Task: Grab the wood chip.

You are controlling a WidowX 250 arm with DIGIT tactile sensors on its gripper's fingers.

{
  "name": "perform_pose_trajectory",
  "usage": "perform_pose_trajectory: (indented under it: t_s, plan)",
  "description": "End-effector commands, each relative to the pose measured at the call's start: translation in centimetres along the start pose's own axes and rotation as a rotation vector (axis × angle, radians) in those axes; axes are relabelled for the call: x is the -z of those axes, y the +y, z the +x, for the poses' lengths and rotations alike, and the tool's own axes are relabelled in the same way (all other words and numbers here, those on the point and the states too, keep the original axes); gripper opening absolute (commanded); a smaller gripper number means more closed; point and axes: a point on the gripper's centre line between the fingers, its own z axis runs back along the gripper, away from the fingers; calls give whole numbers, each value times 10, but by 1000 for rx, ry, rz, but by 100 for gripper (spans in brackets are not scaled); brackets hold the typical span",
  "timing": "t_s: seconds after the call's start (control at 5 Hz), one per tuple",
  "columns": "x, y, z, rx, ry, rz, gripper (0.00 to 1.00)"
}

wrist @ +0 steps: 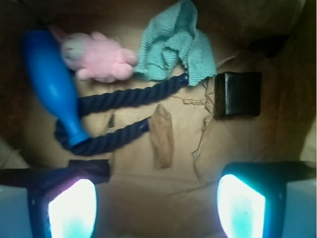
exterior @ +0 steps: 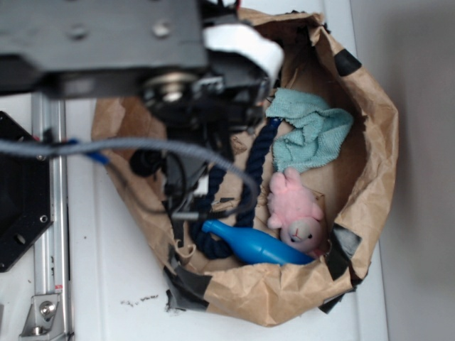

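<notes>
Seen from the wrist camera, the gripper [wrist: 157,206] hangs with its two fingers spread wide apart and nothing between them, the glowing pads [wrist: 73,208] at the lower corners of the frame. The wood chip [wrist: 162,135] lies flat on the brown paper [wrist: 237,144] just above the gap between the fingers, its long axis running up and down the view, touched by neither finger. One end of the dark blue rope [wrist: 126,96] stops just beside the chip's left edge; the rope loops left around the narrow neck of a blue bowling pin [wrist: 49,79], and its other strand runs up toward a teal cloth [wrist: 176,47]. A pink plush toy [wrist: 99,57] lies between the pin's fat end and the cloth. A small black block [wrist: 237,94] sits to the right of the chip, well apart from it, beside a torn flap of paper. In the exterior view the arm [exterior: 106,42] covers the middle of the paper nest [exterior: 370,142], so the chip is probably hidden beneath it; the plush toy [exterior: 295,209], pin [exterior: 252,245], rope [exterior: 259,153] and cloth [exterior: 309,128] show. No writing or label can be read on anything.
</notes>
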Motion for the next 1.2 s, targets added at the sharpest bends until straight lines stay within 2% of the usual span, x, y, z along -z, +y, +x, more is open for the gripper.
perform_pose_trajectory:
  t_s: [0.0,0.4,0.6,0.8,1.0]
  plan:
    - [23,-1,0,27,-4,19,100]
    - [70,9,26,46,-18,44,100]
    - [91,5,24,132,-11,12,100]
    - [88,5,15,161,-15,-8,100]
    - [89,5,11,171,-35,9,100]
